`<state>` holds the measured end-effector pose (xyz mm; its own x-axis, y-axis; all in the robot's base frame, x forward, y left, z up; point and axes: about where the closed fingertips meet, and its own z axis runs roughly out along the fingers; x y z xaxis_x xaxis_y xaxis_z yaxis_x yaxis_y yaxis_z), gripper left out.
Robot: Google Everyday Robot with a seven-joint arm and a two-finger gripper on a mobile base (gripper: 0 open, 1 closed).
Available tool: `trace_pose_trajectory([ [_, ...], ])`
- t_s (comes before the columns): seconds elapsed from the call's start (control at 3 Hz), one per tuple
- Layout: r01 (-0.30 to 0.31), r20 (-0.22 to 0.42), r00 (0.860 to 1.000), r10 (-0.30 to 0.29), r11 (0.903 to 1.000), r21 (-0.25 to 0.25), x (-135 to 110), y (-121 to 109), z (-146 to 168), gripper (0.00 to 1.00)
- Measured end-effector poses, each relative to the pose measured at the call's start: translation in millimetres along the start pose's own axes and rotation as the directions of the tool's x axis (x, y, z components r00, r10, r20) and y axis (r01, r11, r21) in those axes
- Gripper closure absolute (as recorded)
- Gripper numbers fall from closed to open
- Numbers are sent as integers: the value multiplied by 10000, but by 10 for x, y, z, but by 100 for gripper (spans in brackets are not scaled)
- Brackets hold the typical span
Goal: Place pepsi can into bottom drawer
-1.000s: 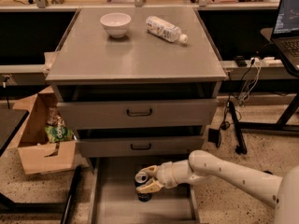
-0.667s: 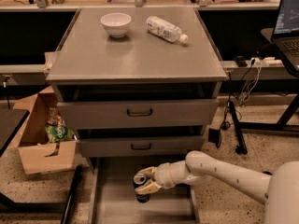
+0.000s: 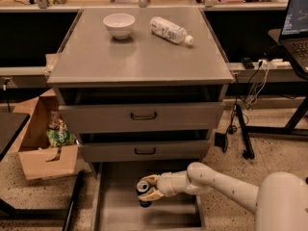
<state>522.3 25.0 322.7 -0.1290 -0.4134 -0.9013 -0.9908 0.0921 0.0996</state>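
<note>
The pepsi can (image 3: 143, 193) is a small dark-blue can with a silver top, upright in the bottom drawer (image 3: 120, 211), a wide shallow grey tray pulled out at floor level. My gripper (image 3: 146, 190) reaches in from the right on a white arm and is shut on the can, one finger above and one below its top. The can's base sits at or just above the drawer floor; I cannot tell whether it touches.
Two grey drawers with dark handles (image 3: 143, 115) sit above. On the cabinet top stand a white bowl (image 3: 119, 25) and a clear plastic bottle (image 3: 169, 30) on its side. A cardboard box (image 3: 41, 143) stands at the left, cables and a desk leg (image 3: 243, 129) at the right.
The gripper with the can has shifted slightly left and down inside the bottom drawer. Nothing else has moved.
</note>
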Motion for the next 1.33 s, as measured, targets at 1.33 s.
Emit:
trace_pose_trajectory([
  [1.33,-132,1153,9932,138,9999,-59,884,-294,593,100],
])
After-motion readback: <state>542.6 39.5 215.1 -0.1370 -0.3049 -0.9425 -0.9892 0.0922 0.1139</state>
